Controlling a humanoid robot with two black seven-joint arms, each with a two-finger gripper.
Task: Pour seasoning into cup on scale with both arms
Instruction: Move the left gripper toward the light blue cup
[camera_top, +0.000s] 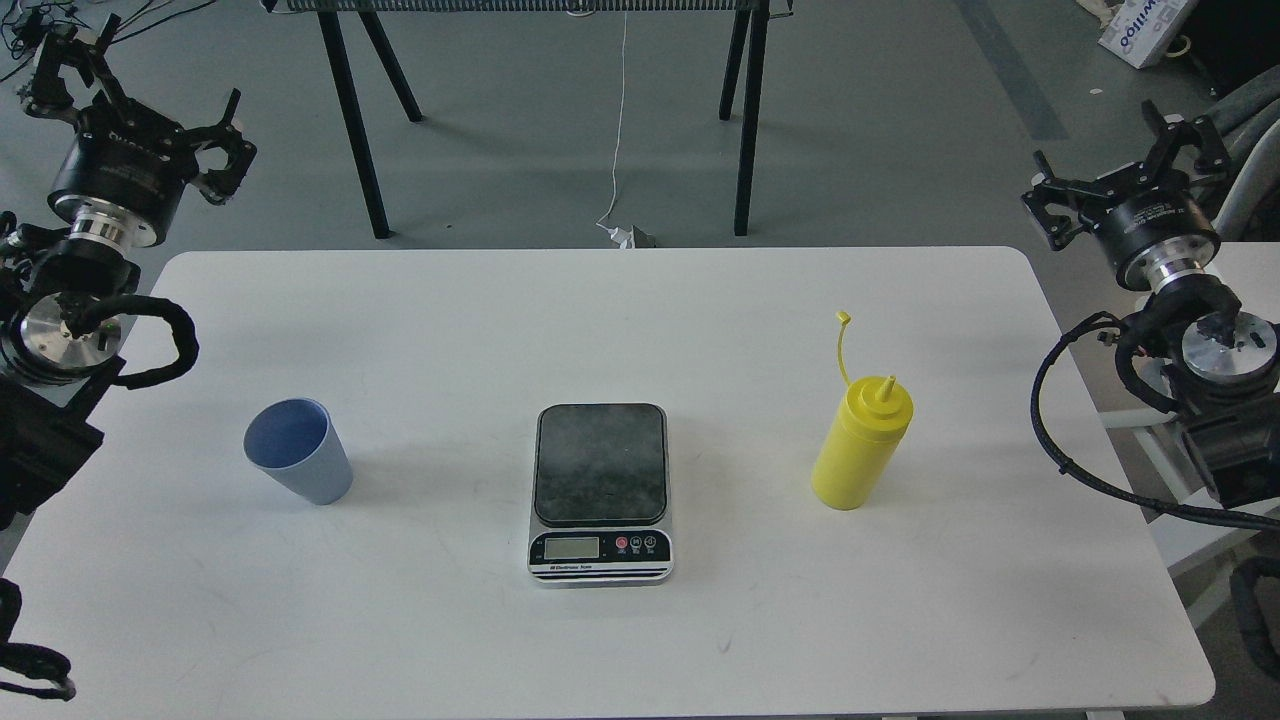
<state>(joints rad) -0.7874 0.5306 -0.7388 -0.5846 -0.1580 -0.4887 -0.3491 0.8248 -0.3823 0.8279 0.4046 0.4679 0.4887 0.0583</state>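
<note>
White table (600, 320): blue cup (298, 450) left, scale (600, 490) centre, yellow seasoning bottle (860, 445) right, all well apart.

A robotics lab or workshop.
Beyond the white table (600, 300): bare grey concrete floor (880, 120), black trestle legs (350, 110), a dangling white cable (620, 120) and a cardboard box (1145, 25) in the far right corner.
</note>
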